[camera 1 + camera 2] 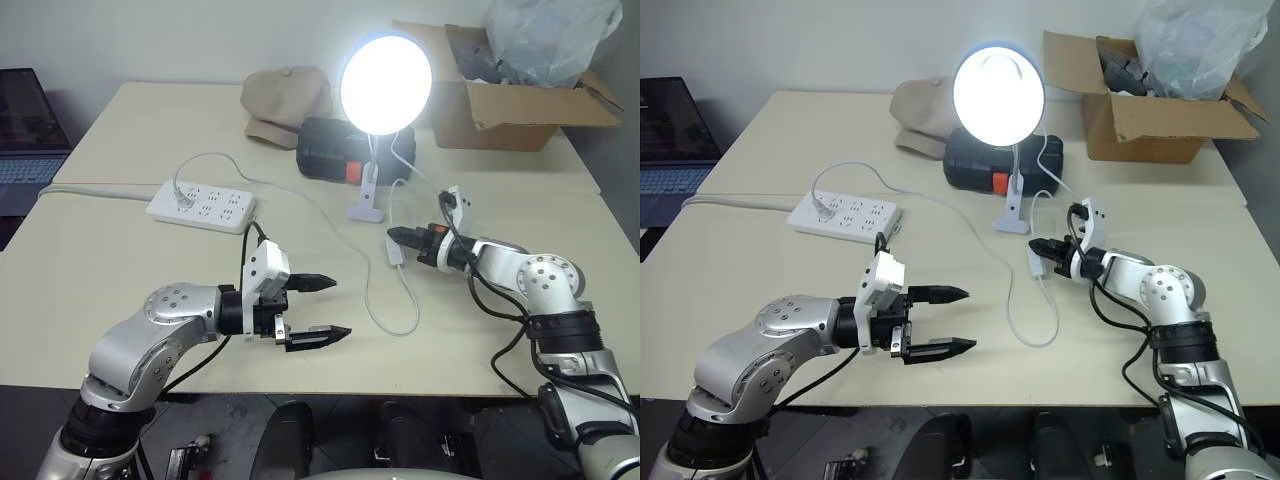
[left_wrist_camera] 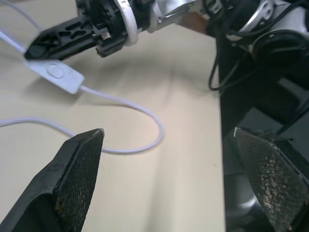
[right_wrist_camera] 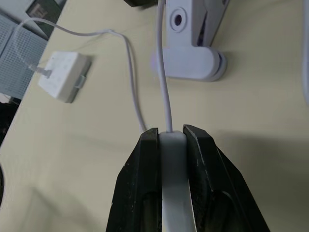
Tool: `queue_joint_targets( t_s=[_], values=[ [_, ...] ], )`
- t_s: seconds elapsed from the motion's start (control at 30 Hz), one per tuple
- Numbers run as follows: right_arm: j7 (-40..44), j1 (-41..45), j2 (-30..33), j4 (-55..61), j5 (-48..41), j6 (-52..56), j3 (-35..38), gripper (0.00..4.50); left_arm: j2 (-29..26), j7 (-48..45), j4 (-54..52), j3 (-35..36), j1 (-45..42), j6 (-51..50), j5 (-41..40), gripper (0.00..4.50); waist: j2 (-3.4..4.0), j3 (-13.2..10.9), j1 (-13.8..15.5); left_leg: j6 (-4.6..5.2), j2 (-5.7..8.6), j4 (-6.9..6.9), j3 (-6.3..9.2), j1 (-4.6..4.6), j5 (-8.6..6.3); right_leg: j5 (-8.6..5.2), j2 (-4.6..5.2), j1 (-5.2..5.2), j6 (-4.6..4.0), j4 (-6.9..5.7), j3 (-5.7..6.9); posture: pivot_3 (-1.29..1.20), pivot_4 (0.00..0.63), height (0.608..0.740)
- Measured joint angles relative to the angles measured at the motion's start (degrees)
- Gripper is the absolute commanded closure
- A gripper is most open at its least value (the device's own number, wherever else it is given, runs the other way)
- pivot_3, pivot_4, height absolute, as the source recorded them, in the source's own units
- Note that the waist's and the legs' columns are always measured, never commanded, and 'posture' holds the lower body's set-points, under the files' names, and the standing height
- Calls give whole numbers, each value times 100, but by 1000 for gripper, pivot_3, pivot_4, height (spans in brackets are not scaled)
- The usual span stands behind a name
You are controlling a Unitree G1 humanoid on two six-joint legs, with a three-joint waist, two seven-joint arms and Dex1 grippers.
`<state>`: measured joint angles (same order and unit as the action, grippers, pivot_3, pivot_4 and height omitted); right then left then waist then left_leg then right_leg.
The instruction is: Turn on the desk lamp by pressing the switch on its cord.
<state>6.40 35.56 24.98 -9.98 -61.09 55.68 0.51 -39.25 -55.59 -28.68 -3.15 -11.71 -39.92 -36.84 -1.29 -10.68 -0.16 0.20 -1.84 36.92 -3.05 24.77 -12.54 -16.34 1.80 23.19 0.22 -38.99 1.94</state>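
Observation:
The desk lamp (image 1: 386, 82) stands on its white clamp base (image 1: 366, 205) at mid-table, and its round head glows bright white. Its thin white cord (image 1: 380, 310) loops over the table toward me. The white oblong switch (image 1: 396, 250) on that cord is held up off the table. My right gripper (image 1: 393, 236) is shut on the switch (image 3: 174, 183), which shows white in the slit between its fingers. My left gripper (image 1: 341, 306) hangs open and empty near the front edge, left of the cord loop.
A white power strip (image 1: 200, 205) with a grey cable lies at the left. Behind the lamp are a beige cap (image 1: 285, 100) and a black case (image 1: 325, 150). A cardboard box (image 1: 510, 110) sits at the back right. A laptop (image 1: 25, 130) stands off the table's left side.

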Motion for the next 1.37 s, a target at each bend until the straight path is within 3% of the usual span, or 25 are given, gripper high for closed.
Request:
queue_joint_targets(
  t_s=[0.07, 0.13, 0.43, 0.6, 0.67, 0.87, 1.1, 1.2, 1.37],
  values=[
    [-10, 61, -140, -163, 249, -5, 10, 4123, -16, 6, -28, -3, 99, 104, 86, 0, 0, 0, 0, 0, 0, 0, -1, 0, 0, 0, 0, 0, -1, 0, 0, 0, 150, 740],
    [11, 145, -215, -239, 445, -10, 60, 3420, -51, 20, -36, -52, 165, 218, 214, 0, 0, 0, 0, 0, -1, 1, -1, 0, 0, 1, 0, 0, -1, -1, 1, 0, 150, 740],
    [112, 130, -353, -74, 780, 164, 586, 1592, 13, -11, 141, -160, 232, 639, 435, 0, 0, 0, 2, 0, -3, -1, -1, 0, 0, 2, 0, 1, -2, -2, 1, 0, 150, 740],
    [641, -280, 178, 671, 915, 259, 630, 411, 142, 123, 461, -113, 203, 914, 576, 0, 0, 0, 12, 1, 0, 1, -1, 0, 0, 2, 2, 1, -1, -1, 3, 0, 150, 740],
    [1195, -494, 726, 1127, 1113, 219, 459, 63, 128, 116, 576, -105, 177, 1030, 674, 0, 1, 0, 15, 2, 0, 1, -1, 0, -1, 1, 1, 1, 0, 0, 4, 0, 150, 740],
    [3312, -1097, 2303, 2446, 1733, -544, -78, 63, -83, 82, 685, 16, -19, 706, 496, 0, 1, -1, 3, 2, -8, 0, 7, 0, -1, -14, -9, 1, 25, 1, 9, 0, 150, 740],
    [5431, -2020, 3811, 2930, 2429, -2025, 247, 63, -946, -262, 568, 521, -218, 183, 132, 0, 1, 0, 15, 0, -9, 4, 7, -1, -1, -15, -9, -1, 26, 2, 10, 0, 150, 740],
    [5973, -2236, 4099, 2919, 2618, -2521, 651, 63, -1158, -394, 570, 705, -319, 20, -39, 0, 1, 0, 8, -1, -10, 6, 4, -5, 0, -14, -8, -3, 26, 1, 8, 0, 150, 740],
    [6136, -2217, 4085, 2743, 2768, -2799, 783, 63, -1155, -333, 571, 807, -569, -222, -302, 0, 0, 0, 11, -2, -10, 6, 2, -8, 1, -15, -8, -6, 26, 0, 5, 0, 150, 740]
  ],
)
